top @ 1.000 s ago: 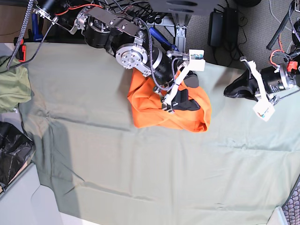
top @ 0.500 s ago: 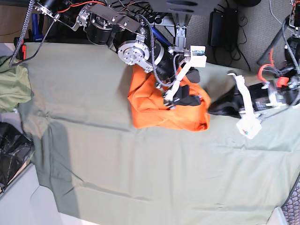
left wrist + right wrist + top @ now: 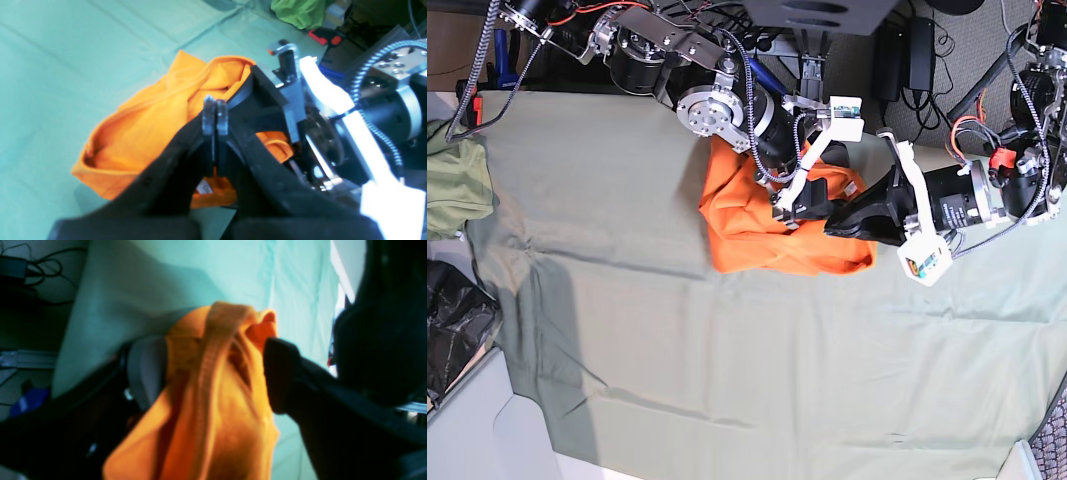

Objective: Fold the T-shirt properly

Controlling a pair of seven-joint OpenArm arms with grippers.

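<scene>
The orange T-shirt lies bunched at the back middle of the sage green cloth. My right gripper is above its right part. In the right wrist view its jaws stand apart, and a bunch of the T-shirt with the collar band shows through the gap. My left gripper is above the shirt's right edge, close beside the right gripper. In the left wrist view it is shut, pads together, nothing between them, well above the T-shirt.
An olive-green bunched garment lies at the cloth's left edge, with a black bag below it. Cables and arm mounts crowd the back edge. A red clamp shows in the left wrist view. The two arms nearly touch over the shirt.
My left arm has swung in from the right, bringing its shut gripper above the shirt's right edge. My right gripper has stayed above the shirt, shifting slightly towards the back.
</scene>
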